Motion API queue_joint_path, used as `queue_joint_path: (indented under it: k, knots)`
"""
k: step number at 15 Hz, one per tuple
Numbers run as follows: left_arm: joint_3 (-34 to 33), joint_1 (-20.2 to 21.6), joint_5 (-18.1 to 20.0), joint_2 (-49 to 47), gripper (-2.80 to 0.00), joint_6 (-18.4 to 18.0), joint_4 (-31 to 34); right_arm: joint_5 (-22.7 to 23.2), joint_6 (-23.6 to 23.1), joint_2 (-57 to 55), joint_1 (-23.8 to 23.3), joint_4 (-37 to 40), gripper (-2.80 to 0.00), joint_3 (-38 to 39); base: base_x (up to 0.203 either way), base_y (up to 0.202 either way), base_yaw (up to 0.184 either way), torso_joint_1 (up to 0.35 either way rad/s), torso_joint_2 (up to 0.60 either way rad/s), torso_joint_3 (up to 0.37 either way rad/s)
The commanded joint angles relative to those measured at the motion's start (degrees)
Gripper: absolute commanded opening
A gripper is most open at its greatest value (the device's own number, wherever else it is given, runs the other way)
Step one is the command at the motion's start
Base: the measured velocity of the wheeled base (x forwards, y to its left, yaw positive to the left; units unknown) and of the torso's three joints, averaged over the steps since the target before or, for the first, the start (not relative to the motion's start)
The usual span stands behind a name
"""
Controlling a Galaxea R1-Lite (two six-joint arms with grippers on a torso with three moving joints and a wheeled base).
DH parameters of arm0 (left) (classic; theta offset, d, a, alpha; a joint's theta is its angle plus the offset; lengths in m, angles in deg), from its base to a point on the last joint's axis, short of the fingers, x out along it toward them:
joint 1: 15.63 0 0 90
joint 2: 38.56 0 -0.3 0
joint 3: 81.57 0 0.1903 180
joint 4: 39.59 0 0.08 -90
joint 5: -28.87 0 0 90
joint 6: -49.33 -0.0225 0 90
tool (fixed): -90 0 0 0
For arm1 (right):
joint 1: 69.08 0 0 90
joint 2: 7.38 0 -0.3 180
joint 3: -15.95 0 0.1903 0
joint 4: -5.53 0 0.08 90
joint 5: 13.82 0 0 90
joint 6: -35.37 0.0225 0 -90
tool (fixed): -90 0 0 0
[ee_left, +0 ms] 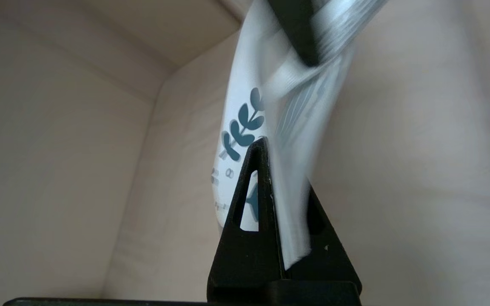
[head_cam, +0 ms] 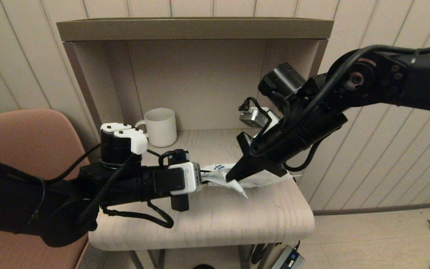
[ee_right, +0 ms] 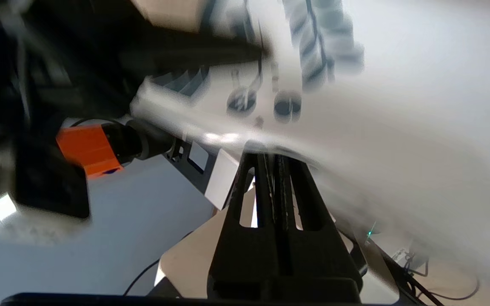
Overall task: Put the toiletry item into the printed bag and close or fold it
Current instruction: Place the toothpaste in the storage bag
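Note:
The printed bag (head_cam: 217, 172), white with dark teal motifs, hangs just above the tabletop between my two grippers. My left gripper (head_cam: 204, 180) comes in from the left and is shut on the bag's left edge. In the left wrist view the bag (ee_left: 245, 106) runs up between the black fingers of the left gripper (ee_left: 279, 170). My right gripper (head_cam: 231, 178) points down from the right and is shut, pinching the bag near its middle. In the right wrist view the right gripper's (ee_right: 270, 155) tips vanish into the bag (ee_right: 355, 127). The toiletry item is out of view.
A white ribbed mug (head_cam: 161, 127) stands at the back left of the pale wooden table (head_cam: 207, 220), inside an open shelf niche (head_cam: 192, 28). A pinkish chair (head_cam: 32, 134) sits to the left. Cables and a small device lie on the floor below.

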Motion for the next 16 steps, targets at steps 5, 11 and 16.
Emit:
queue_joint_path:
  k: [5,11,16]
  knots:
    - [-3.0,-2.8,0.1,1.1,-2.8,-0.4,-4.0,0.2,3.8,-0.5,-0.1,0.2,-2.8,-0.1,0.0,0.0,0.0,0.0,0.0,0.0]
    - [-4.8,-3.1,0.1,1.2,-2.8,-1.1,-5.3,0.2,5.0,-0.2,-1.1,0.2,-2.8,-0.1,0.0,0.0,0.0,0.0,0.0,0.0]
    - [-4.1,-3.3,0.2,1.5,-2.8,-1.1,-5.3,-0.3,6.0,-0.3,-1.7,0.3,-2.8,0.1,0.0,0.0,0.0,0.0,0.0,0.0]
